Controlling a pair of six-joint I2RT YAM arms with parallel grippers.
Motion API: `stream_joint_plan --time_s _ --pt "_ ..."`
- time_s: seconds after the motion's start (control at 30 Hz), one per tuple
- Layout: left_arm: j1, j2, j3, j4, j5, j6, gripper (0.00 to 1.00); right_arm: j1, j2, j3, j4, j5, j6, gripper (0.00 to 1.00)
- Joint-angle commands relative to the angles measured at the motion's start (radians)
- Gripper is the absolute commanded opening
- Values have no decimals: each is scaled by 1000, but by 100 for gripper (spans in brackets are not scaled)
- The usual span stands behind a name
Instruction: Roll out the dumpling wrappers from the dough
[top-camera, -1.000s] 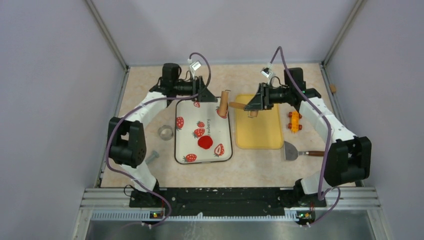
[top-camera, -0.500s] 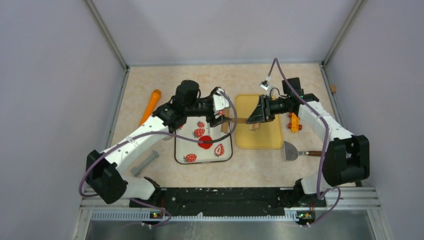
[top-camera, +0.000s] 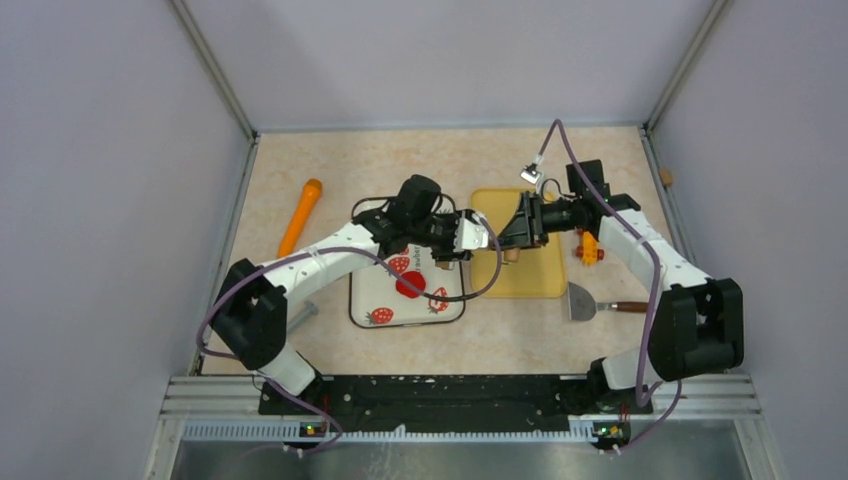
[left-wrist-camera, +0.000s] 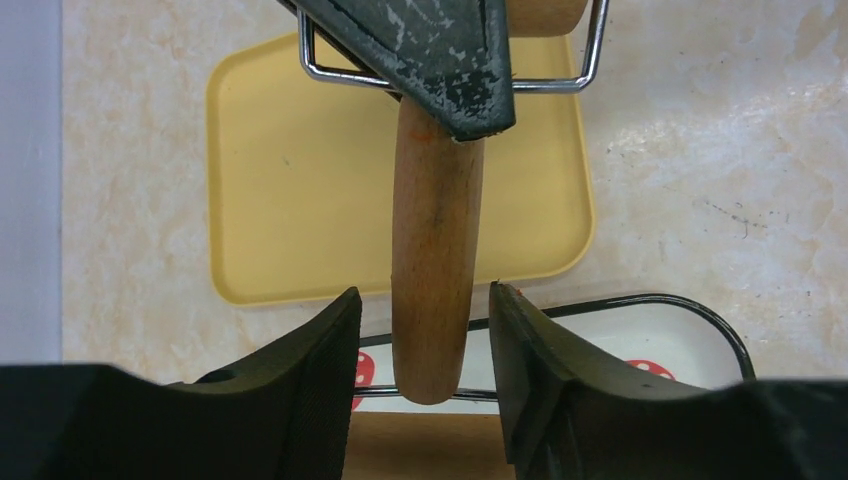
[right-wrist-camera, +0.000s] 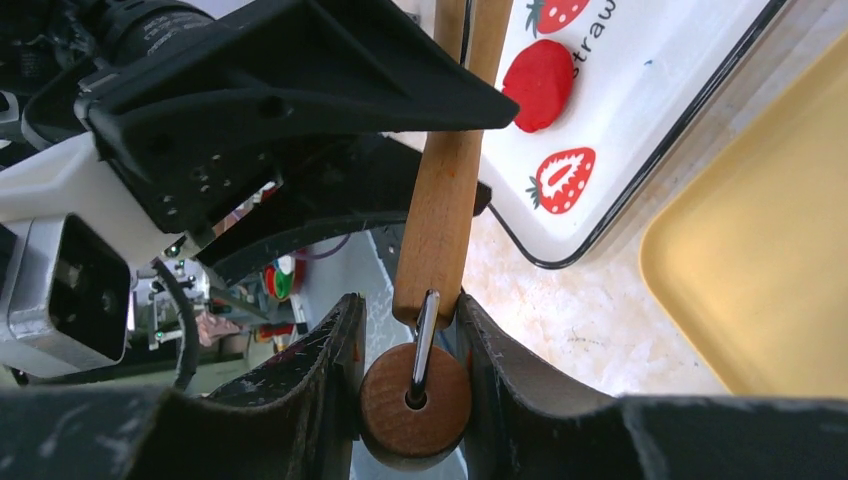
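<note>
From overhead, the strawberry tray (top-camera: 375, 292) is lying left of centre, and the dough (top-camera: 409, 285), a flat red blob, is sitting near its middle. The left gripper (top-camera: 487, 242) is hovering just off the tray's right edge, toward its far corner. The right gripper (top-camera: 507, 244) is facing it from a little farther right, holding a wooden roller (top-camera: 511, 256). A yellow tray (top-camera: 540, 278) is lying just right of the strawberry tray, with a spatula (top-camera: 582, 300) farther right still. An orange carrot (top-camera: 300, 213) is lying well off the tray's far left, and a bolt (top-camera: 303, 314) is sitting by its near left side.

In the left wrist view, the left gripper's jaws are standing apart on either side of the roller's handle (left-wrist-camera: 431, 250). A gap is showing on each side, so they are gripping nothing. The handle's end is hanging over the strawberry tray's rim. A black finger of the right gripper is covering its far end by the wire frame (left-wrist-camera: 345, 75).

In the right wrist view, the right gripper's jaws are pressing closed on the roller's round barrel (right-wrist-camera: 415, 400). The handle is pointing toward the left gripper. Beyond it, the dough is lying on the strawberry tray, next to a printed strawberry.
</note>
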Motion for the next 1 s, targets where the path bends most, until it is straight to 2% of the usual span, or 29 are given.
stream_joint_plan --time_s 0.0,0.1,0.13,0.2,0.3,0.37,0.5,0.83,0.9,0.97 --pt "-8 26 54 -7 32 58 45 2 -58 4 52 -43 19 0" --pt "-11 29 55 -7 36 39 23 2 -61 20 28 28 6 0" --pt "-12 29 54 -7 36 28 15 2 -63 28 19 67 4 6" --pt "-13 30 54 0 21 -15 0 2 -61 45 17 147 22 33" --pt "-12 19 39 27 -24 -108 0 1 -50 61 53 196 95 58" --pt "-12 2 23 50 -65 -181 0 1 -30 67 74 183 130 64" --pt "-11 -22 -8 65 -104 -252 0 4 8 71 80 179 141 64" --pt "-11 -38 -28 61 -135 -381 0 93 84 97 112 158 135 52" --pt "-11 -49 -32 52 -129 -398 0 106 104 109 116 153 135 34" --pt "-11 -58 -42 38 -131 -407 0 114 121 120 118 145 139 22"
